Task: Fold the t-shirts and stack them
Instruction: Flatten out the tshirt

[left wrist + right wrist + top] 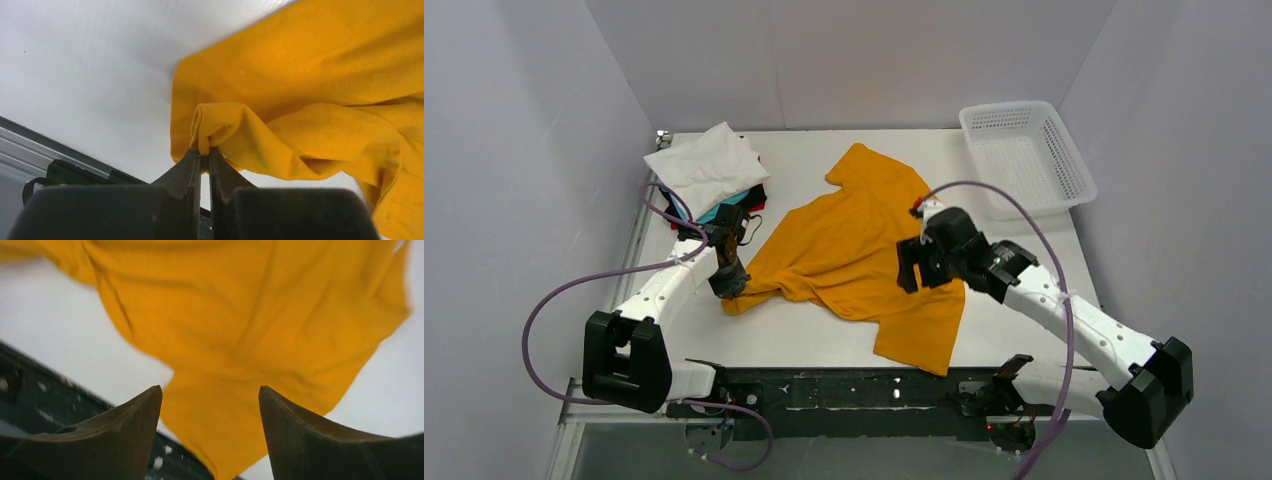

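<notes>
At the near side of the worktop [804, 338], the left jaws are clamped tight on a bunched fold at the near left corner of the orange-yellow t-shirt [854, 250], which lies crumpled across the middle. The right jaws stand wide apart over the shirt's right side, gripping nothing. Farther back, a stack of folded t-shirts [714, 175], white on top, sits at the far left. A white mesh basket [1024, 155] stands at the far right.
</notes>
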Controlling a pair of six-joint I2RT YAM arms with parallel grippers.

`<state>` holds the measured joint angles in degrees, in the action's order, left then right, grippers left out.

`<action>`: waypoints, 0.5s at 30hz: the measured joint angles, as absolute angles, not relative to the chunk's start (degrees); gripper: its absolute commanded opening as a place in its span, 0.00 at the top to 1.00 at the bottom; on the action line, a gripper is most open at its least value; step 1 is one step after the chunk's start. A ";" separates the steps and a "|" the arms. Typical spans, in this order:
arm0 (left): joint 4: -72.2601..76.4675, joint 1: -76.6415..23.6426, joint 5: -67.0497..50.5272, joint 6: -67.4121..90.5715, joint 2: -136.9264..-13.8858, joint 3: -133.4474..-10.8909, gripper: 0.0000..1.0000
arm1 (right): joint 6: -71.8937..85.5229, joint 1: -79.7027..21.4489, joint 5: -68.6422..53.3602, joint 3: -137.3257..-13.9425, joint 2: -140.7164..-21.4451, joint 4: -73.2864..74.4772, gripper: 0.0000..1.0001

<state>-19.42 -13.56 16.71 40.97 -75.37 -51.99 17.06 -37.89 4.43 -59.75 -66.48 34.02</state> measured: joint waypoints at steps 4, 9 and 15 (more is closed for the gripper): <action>-18.68 -13.56 15.90 40.66 -75.31 -51.88 1.00 | 22.39 -48.29 2.02 -47.03 -60.36 40.23 0.24; -17.82 -13.56 15.44 40.51 -75.22 -51.31 1.00 | 28.62 -58.08 0.75 -40.05 -58.59 45.36 0.27; -17.63 -13.56 14.55 40.51 -75.11 -49.98 1.00 | 32.47 -60.40 1.21 -37.60 -65.63 43.07 0.30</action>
<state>-17.63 -13.56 14.55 40.51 -75.11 -49.98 32.47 -60.40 1.21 -37.60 -65.63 43.07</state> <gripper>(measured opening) 0.036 0.716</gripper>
